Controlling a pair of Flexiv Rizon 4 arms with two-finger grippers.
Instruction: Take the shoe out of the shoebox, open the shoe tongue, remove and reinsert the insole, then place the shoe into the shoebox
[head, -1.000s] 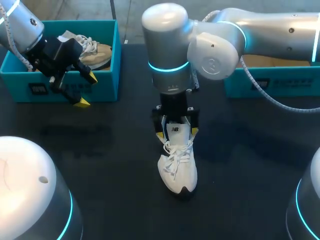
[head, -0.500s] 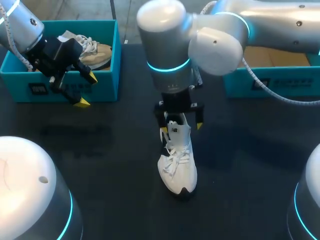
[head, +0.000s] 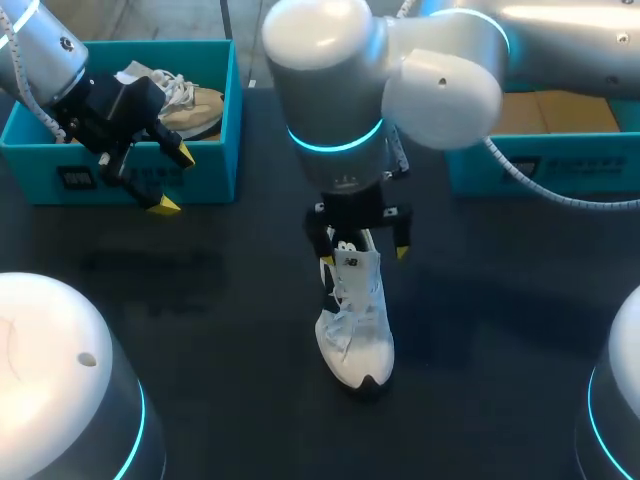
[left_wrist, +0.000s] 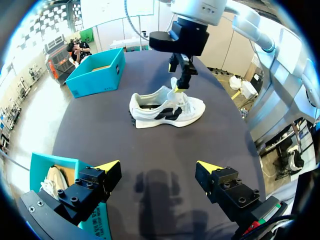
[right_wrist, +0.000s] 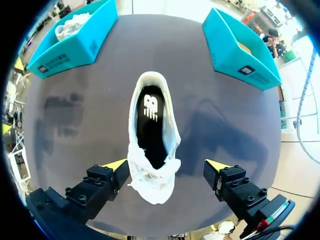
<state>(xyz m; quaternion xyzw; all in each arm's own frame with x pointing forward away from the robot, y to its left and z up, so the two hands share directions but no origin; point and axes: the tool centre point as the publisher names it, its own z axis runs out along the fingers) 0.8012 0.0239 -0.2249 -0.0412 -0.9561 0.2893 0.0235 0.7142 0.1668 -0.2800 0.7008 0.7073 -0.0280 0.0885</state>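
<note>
Table (head: 200, 320): dark, two teal boxes at its far side.

Shoe (head: 356, 322): white, standing upright on its sole mid-table, outside both boxes. Toe points toward the robot, heel toward the far side. From the left wrist view the shoe (left_wrist: 167, 107) shows side-on, with a dark side mark. From the right wrist view the shoe (right_wrist: 152, 135) is seen from above: its mouth gapes wide and the dark insole (right_wrist: 150, 125) with a white logo lies inside. Laces and tongue are bunched at the end nearest the fingers.

Right gripper (head: 362, 246): hangs straight down over the tongue and heel end of the shoe. Fingers spread apart and holding nothing. The shoe sits below and between them. One yellow tip is very close to the tongue in the left wrist view; contact cannot be judged. Own view confirms the right gripper (right_wrist: 167, 165) has a wide gap.

Left gripper (head: 175, 180): off to the left, at the front wall of the left box (head: 215, 130). Fingers apart, empty. In its own view the left gripper (left_wrist: 159, 166) looks out over bare table toward the shoe, well apart from it.

Left box holds a second shoe (head: 190, 105), tan with white laces.

Right box (head: 560, 170): teal, with a brown floor.
</note>
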